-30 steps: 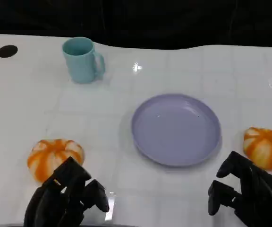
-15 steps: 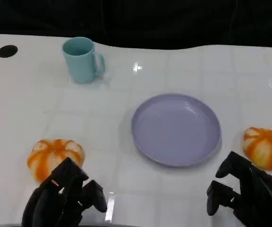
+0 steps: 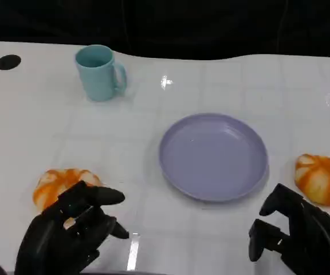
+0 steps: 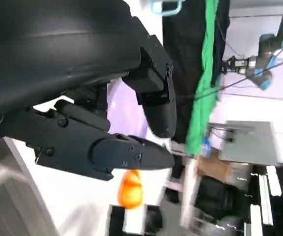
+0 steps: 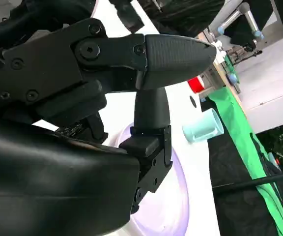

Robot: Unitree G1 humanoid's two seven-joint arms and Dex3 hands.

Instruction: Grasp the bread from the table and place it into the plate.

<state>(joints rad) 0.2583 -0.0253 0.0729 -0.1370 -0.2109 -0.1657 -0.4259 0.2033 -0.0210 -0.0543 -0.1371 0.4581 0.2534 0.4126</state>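
Head view: two orange-striped breads are sitting on the white table [image 3: 222, 240] — left bread [image 3: 59, 184] at the near left, right bread [image 3: 321, 179] at the far right edge, both outside the plate [image 3: 213, 156], which is lying bare in the middle. One teal cup [image 3: 99, 73] is standing at the back left, handle facing right. Left hand [image 3: 67, 232] is hovering just in front of the left bread, fingers spread and grasping nothing, fingertips to the right of the bread, over bare table. Right hand [image 3: 297, 238] is sitting near the right bread, fingers apart, also released. Left wrist view: left hand's fingers [image 4: 131, 152] are showing splayed, with one bread [image 4: 130, 187] beyond them and lilac plate surface [image 4: 124, 113] behind — plus a green curtain and a robot arm in the background, which the head view isn't catching. Right wrist view: right hand's fingers [image 5: 173, 51] are reaching over the plate [image 5: 168, 206], with the cup [image 5: 204, 127] lying past it.
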